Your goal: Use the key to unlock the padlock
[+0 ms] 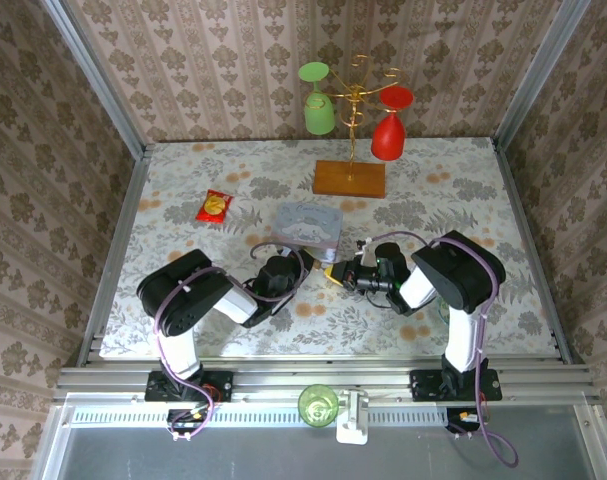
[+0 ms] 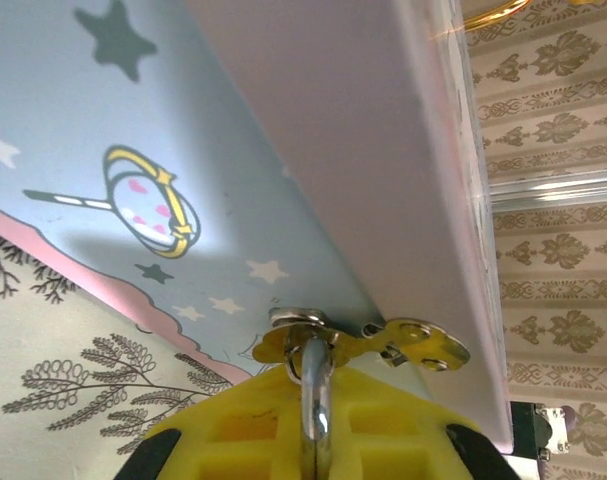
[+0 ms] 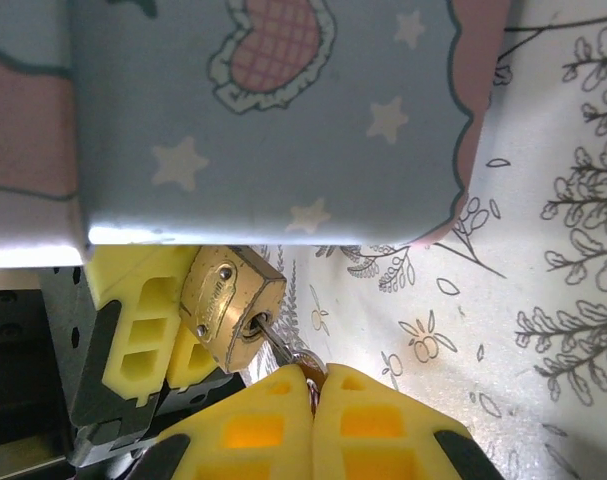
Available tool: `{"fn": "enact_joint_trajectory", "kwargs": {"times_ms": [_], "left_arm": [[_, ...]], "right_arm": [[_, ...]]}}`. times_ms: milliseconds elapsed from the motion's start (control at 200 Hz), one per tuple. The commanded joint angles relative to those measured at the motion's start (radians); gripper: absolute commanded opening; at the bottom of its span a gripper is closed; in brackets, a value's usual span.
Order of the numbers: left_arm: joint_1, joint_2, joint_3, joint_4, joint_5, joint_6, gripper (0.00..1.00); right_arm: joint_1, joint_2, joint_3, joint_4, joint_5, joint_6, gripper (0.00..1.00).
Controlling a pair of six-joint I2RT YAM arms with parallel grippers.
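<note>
The small brass padlock hangs at the front corner of the pale blue tin, just above the tablecloth. In the left wrist view its silver shackle runs through the tin's brass hasp, and my left gripper is shut on that shackle. The key sits with its blade in the padlock's keyhole, and my right gripper is shut on its head. From above, both grippers meet at the padlock, the left gripper on one side and the right gripper on the other.
The tin lies mid-table. A red-and-yellow snack packet lies to its left. A wooden-based stand with a green glass and a red glass is at the back. Patterned walls enclose the table.
</note>
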Motion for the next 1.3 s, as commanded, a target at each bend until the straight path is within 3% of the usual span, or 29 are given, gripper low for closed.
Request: {"fn": "enact_joint_trajectory", "kwargs": {"times_ms": [0, 500, 680, 940, 1070, 1295], "left_arm": [[-0.035, -0.091, 0.1, 0.244, 0.201, -0.081, 0.0], [-0.008, -0.114, 0.158, 0.246, 0.185, -0.116, 0.0], [0.001, -0.137, 0.167, 0.241, 0.233, -0.083, 0.0], [-0.028, -0.13, 0.117, 0.245, 0.244, -0.071, 0.0], [-0.032, -0.136, 0.134, 0.245, 0.258, -0.065, 0.0], [-0.041, -0.129, 0.152, 0.245, 0.287, -0.064, 0.0]], "right_arm": [[0.07, -0.06, 0.035, -0.025, -0.06, -0.039, 0.0], [0.092, -0.075, 0.019, 0.072, -0.069, 0.047, 0.0], [0.079, -0.063, 0.039, 0.139, -0.123, 0.119, 0.0], [0.03, -0.079, 0.082, 0.02, -0.208, 0.18, 0.0], [0.003, -0.041, 0.088, 0.115, -0.263, 0.253, 0.0], [-0.014, -0.017, 0.132, 0.134, -0.301, 0.296, 0.0]]}}
